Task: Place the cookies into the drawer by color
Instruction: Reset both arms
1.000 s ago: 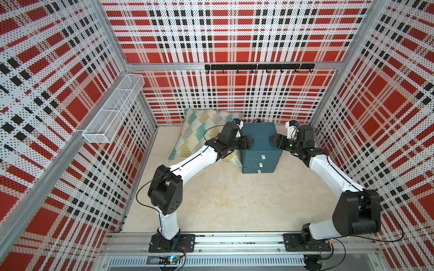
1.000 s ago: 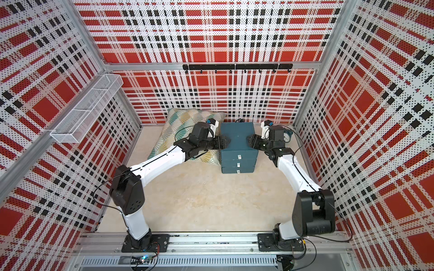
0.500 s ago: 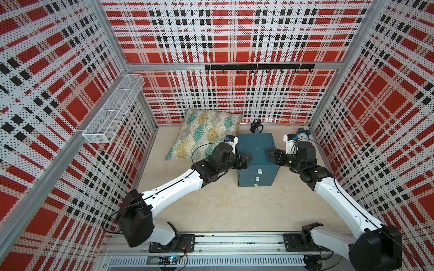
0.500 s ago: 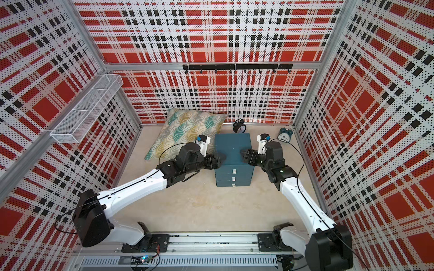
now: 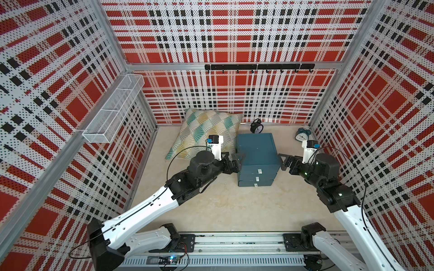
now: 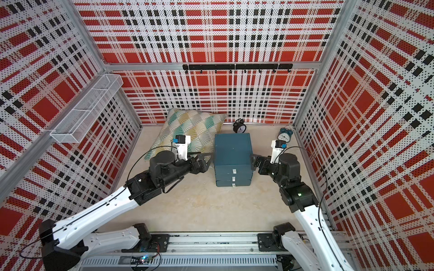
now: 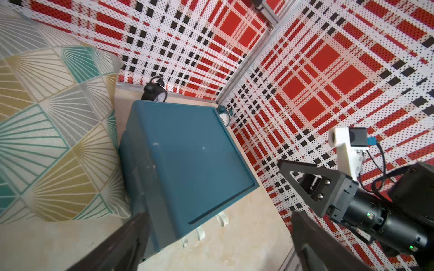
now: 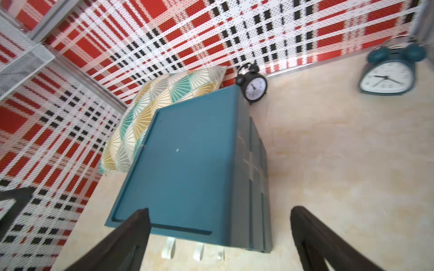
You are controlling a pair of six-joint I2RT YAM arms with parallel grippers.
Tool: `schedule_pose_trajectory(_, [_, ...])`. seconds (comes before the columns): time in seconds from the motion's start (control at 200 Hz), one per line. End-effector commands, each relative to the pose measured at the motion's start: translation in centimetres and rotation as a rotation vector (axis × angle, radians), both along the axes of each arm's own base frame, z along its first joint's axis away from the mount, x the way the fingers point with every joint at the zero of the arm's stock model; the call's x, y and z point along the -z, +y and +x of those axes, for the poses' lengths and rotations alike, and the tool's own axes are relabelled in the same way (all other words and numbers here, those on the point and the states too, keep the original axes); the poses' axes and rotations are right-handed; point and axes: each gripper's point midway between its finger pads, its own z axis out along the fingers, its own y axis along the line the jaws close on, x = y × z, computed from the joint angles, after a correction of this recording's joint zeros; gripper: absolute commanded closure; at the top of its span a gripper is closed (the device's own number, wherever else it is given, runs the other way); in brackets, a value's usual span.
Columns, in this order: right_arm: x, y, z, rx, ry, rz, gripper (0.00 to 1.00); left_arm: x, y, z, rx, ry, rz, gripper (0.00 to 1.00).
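Both sets of jaws stood spread and empty; the drawer (image 5: 257, 150) sat between the left gripper (image 5: 240, 160) and right gripper (image 5: 281, 162).

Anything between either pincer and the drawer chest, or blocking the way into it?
Nothing visible. The left pincer and right pincer flank the drawer chest, both open. The cushion lies by the chest's left side, not in the gap. All three drawers look shut, so their fronts close the way in.

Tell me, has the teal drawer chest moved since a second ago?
Yes: the teal drawer chest slid away from the back wall, toward the front rail.
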Motion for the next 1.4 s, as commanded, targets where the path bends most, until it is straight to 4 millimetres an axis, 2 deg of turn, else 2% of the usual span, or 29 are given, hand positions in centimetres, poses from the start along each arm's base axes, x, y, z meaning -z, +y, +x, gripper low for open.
schedule_pose_trajectory(0.0, [1.1, -3.2, -0.5, 0.153, -0.010, -0.092, 0.00, 1.0, 3.4, 0.4, -0.149, -0.013, 0.041, 0.01])
schedule_pose_trajectory(0.165, [3.2, -5.9, 0.2, 0.292, -0.012, -0.200, 0.00, 1.6, 7.2, 1.1, -0.249, -0.088, 0.035, 0.01])
schedule_pose_trajectory(0.316, [5.0, -7.3, 1.7, 0.384, -0.041, -0.238, 0.00, 4.7, 12.1, 4.2, -0.358, -0.067, 0.059, 0.01])
schedule_pose_trajectory(0.406, [6.1, -7.4, 3.1, 0.366, -0.062, -0.253, 0.00, 6.9, 14.8, 6.0, -0.398, -0.044, 0.081, 0.01])
schedule_pose_trajectory(0.491, [7.3, -8.3, 4.2, 0.372, -0.063, -0.244, 0.00, 9.0, 17.3, 7.3, -0.444, -0.015, 0.083, 0.01])
schedule_pose_trajectory(0.541, [8.0, -8.9, 4.6, 0.374, -0.060, -0.241, 0.00, 9.8, 17.9, 7.9, -0.437, -0.014, 0.068, 0.01])
schedule_pose_trajectory(0.556, [8.2, -9.1, 4.7, 0.380, -0.057, -0.243, 0.00, 10.0, 18.9, 8.2, -0.456, -0.015, 0.062, 0.01])
schedule_pose_trajectory(0.621, [8.7, -10.1, 5.1, 0.405, -0.077, -0.267, 0.00, 10.8, 20.6, 8.8, -0.484, -0.028, 0.070, 0.01])
schedule_pose_trajectory(0.706, [9.4, -10.7, 5.3, 0.416, -0.118, -0.297, 0.00, 12.0, 23.2, 9.1, -0.548, -0.045, 0.081, 0.01])
schedule_pose_trajectory(0.817, [10.8, -11.4, 5.7, 0.442, -0.138, -0.330, 0.00, 13.3, 25.2, 8.7, -0.579, -0.109, 0.131, 0.01])
schedule_pose_trajectory(0.912, [12.4, -11.8, 6.1, 0.460, -0.131, -0.324, 0.00, 14.5, 28.6, 8.2, -0.703, -0.118, 0.221, 0.01])
schedule_pose_trajectory(1.012, [14.0, -11.8, 6.9, 0.458, -0.125, -0.318, 0.00, 15.0, 29.7, 7.6, -0.716, -0.198, 0.347, 0.01])
schedule_pose_trajectory(1.147, [16.0, -12.2, 7.9, 0.471, -0.096, -0.341, 0.00, 16.7, 31.4, 6.9, -0.796, -0.234, 0.446, 0.01])
schedule_pose_trajectory(1.253, [15.3, -12.0, 8.8, 0.464, -0.147, -0.352, 0.00, 17.9, 32.0, 7.2, -0.819, -0.246, 0.424, 0.01])
schedule_pose_trajectory(1.343, [15.0, -12.1, 9.8, 0.460, -0.168, -0.378, 0.00, 18.6, 31.1, 8.8, -0.748, -0.241, 0.416, 0.01])
schedule_pose_trajectory(1.393, [14.8, -11.9, 10.2, 0.446, -0.194, -0.393, 0.00, 18.3, 30.8, 9.8, -0.726, -0.254, 0.411, 0.01])
